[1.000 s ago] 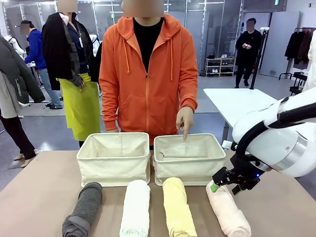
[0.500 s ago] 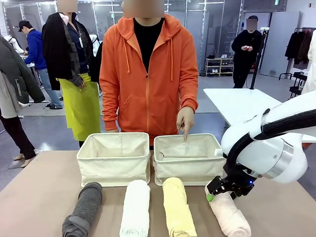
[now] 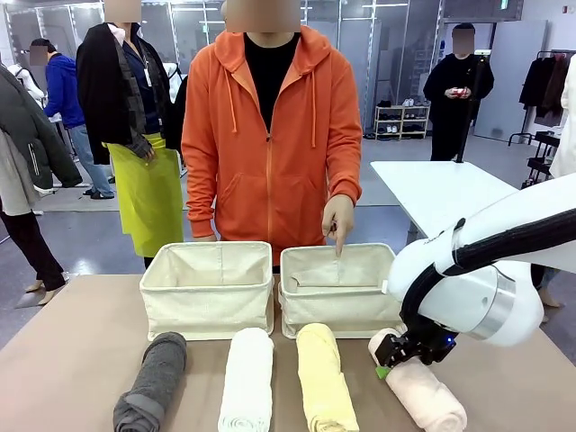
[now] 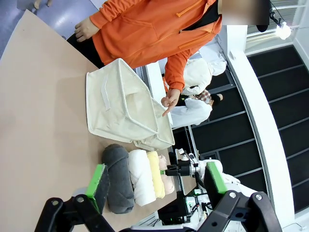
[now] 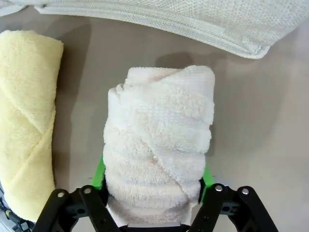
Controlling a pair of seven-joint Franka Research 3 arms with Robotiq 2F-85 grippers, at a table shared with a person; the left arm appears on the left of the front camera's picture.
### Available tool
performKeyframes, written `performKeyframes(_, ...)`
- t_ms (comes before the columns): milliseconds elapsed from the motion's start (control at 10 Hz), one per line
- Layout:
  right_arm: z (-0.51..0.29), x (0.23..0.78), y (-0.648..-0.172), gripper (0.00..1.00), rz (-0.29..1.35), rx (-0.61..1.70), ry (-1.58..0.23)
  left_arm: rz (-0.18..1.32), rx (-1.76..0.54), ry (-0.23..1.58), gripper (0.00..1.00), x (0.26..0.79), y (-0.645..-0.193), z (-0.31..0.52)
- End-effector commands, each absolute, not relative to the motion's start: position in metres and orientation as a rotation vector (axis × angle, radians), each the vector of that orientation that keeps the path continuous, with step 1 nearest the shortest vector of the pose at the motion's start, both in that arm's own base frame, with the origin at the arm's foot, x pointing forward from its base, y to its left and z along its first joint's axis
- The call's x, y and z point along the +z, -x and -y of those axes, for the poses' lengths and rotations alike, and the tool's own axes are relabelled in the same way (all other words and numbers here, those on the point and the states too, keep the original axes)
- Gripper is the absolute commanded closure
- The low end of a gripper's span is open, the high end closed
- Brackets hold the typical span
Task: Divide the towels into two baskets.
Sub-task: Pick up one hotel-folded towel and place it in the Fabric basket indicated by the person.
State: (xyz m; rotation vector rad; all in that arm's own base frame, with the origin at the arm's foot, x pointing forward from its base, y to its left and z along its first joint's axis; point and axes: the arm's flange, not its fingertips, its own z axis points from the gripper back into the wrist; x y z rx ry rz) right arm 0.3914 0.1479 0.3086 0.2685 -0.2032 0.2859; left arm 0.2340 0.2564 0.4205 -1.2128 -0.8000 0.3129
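Across the smooth tan table [image 3: 54, 360] in the front view, four rolled terry towels lie side by side in front of two boxy cream canvas baskets with soft folded rims: the dark grey towel [image 3: 151, 382] and white towel [image 3: 246, 382] below the left basket [image 3: 207, 288], the pale yellow towel [image 3: 326, 382] and pale pink towel [image 3: 427, 396] below the right basket [image 3: 342, 292]. A person in an orange hoodie stands behind, one hand [image 3: 337, 219] pointing a finger down into the right basket. The right gripper [image 3: 393, 360] is down at the pink roll's far end, which rests on the table. In the left wrist view, the left gripper [image 4: 157, 183] has its green-padded fingers spread wide with nothing between them, well above the table (the four rolls and both baskets appear small and tilted beyond it). The right wrist view looks straight down the nubbly, spiral-wrapped pink roll [image 5: 159, 140]: the right gripper's [image 5: 152, 173] green pads are clamped against both flanks of it, the yellow roll [image 5: 26, 111] lies just beside, and a woven basket wall [image 5: 193, 19] sits near its far end.
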Motion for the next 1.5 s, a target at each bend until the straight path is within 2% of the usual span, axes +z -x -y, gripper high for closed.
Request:
performKeyframes(0, -0.122, 0.293, -0.306, 0.43, 0.216, 0.279, -0.230, 0.816, 0.306, 1.226, 0.00, 0.423, -0.232, -0.258)
performKeyframes(200, -0.124, 0.299, -0.302, 0.63, 0.208, 0.292, -0.223, 0.816, 0.306, 1.226, 0.00, 0.423, -0.232, -0.258)
performKeyframes(400, -0.132, 0.324, -0.298, 0.63, 0.217, 0.362, -0.213, 0.816, 0.306, 1.226, 0.00, 0.423, -0.232, -0.258)
performKeyframes(700, -0.161, 0.381, -0.292, 0.63, 0.234, 0.642, -0.169, 0.816, 0.306, 1.226, 0.00, 0.423, -0.232, -0.258)
performKeyframes(900, -0.170, 0.395, -0.288, 0.63, 0.230, 0.744, -0.158, 0.816, 0.306, 1.226, 0.00, 0.423, -0.232, -0.258)
performKeyframes(1000, -0.195, 0.384, -0.342, 0.63, 0.215, 0.627, -0.145, 0.816, 0.306, 1.226, 0.00, 0.423, -0.232, -0.258)
performKeyframes(1400, -0.195, 0.384, -0.342, 0.63, 0.215, 0.627, -0.145, 0.816, 0.306, 1.226, 0.00, 0.423, -0.232, -0.258)
